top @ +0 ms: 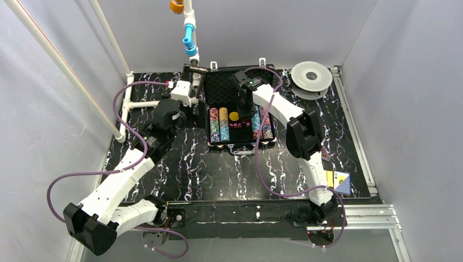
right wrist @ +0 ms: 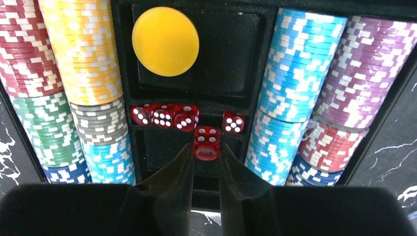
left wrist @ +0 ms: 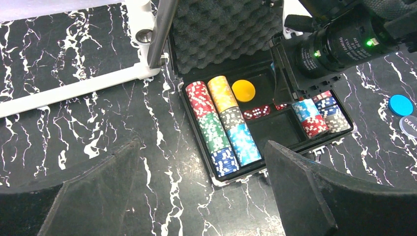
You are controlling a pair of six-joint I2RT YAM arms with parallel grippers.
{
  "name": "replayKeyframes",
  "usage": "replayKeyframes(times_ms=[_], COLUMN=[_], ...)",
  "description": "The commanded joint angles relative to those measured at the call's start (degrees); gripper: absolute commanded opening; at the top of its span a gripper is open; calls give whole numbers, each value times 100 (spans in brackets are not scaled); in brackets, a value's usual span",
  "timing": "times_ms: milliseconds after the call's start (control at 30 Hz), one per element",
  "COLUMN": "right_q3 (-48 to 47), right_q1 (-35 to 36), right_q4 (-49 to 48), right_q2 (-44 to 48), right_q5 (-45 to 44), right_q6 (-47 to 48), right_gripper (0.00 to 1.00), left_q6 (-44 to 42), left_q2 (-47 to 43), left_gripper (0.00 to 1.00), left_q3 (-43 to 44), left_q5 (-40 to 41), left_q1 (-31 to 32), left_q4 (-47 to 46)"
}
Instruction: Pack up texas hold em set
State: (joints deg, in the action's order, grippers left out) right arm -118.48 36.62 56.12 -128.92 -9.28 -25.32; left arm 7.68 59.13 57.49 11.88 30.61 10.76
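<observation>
Black briefcase (top: 221, 90) lying open, foam lid up. Holds chip rows (right wrist: 83, 64) along both sides, a yellow disc (right wrist: 165, 41) in its middle well and four red dice (right wrist: 164, 116) lined up beside that. Right gripper (right wrist: 206, 153) inside the briefcase, pinching a fifth die (right wrist: 206, 140). Left gripper (left wrist: 200, 145) beside the briefcase, spread wide (nothing between the fingers). Blue disc (left wrist: 401, 104) outside the briefcase.

black marbled tabletop (top: 218, 174), pale grey walls (top: 273, 27), white pipes (top: 65, 67) at left, aluminium rail (top: 377, 210) along near edge

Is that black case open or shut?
Open. The case has its foam-lined lid swung back; chip rows and red dice sit exposed.
</observation>
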Motion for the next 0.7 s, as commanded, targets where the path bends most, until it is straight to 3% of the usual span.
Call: replayKeyframes(times_ms=[0, 667], right_q3=[-301, -206], right_q1=[22, 1], right_q4=[-8, -66], right_q2=[-204, -438], right_q5=[-106, -45], right_q6=[-44, 121], right_gripper=[1, 1], left_q6=[-38, -47], left_q2=[-165, -161], left_gripper=[99, 100], left_q3=[178, 177], left_q5=[113, 113], left_q1=[20, 24], left_q4=[31, 22])
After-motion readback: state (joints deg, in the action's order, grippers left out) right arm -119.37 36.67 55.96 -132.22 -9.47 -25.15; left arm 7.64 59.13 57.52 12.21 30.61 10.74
